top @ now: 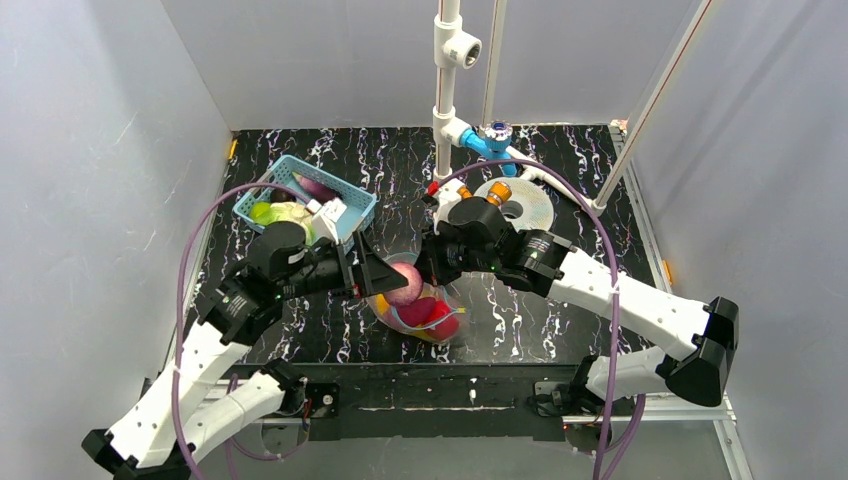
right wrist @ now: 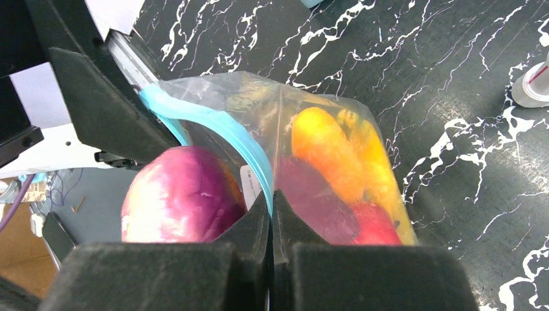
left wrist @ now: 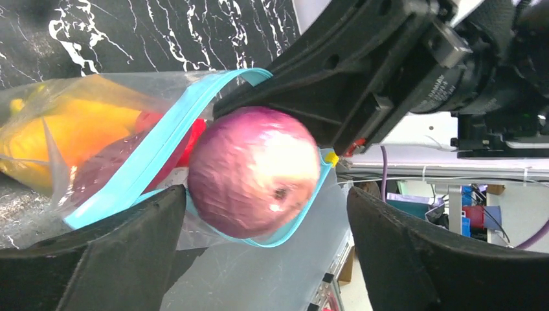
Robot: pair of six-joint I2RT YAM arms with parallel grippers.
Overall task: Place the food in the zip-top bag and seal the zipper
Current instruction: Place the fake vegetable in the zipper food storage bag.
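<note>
The clear zip-top bag (top: pixel 432 322) lies near the table's front edge, mouth toward the left arm. It holds an orange piece (right wrist: pixel 327 146), a dark purple piece (right wrist: pixel 311 201) and a red piece (right wrist: pixel 375 223). A round purple onion (left wrist: pixel 256 172) sits in the bag's mouth, ringed by the teal zipper (left wrist: pixel 152 159). My left gripper (left wrist: pixel 265 227) stands open just short of the onion, its right finger well clear of it. My right gripper (right wrist: pixel 272 202) is shut on the zipper strip (right wrist: pixel 213 126) at the mouth's far edge, holding that lip up beside the onion (right wrist: pixel 181 201).
A blue basket (top: pixel 262 188) with more food stands at the back left, close behind the left arm. A white pipe post (top: pixel 445 100) with a blue fitting (top: pixel 492 138) rises at the back centre. A white disc (top: pixel 535 205) lies behind the right arm.
</note>
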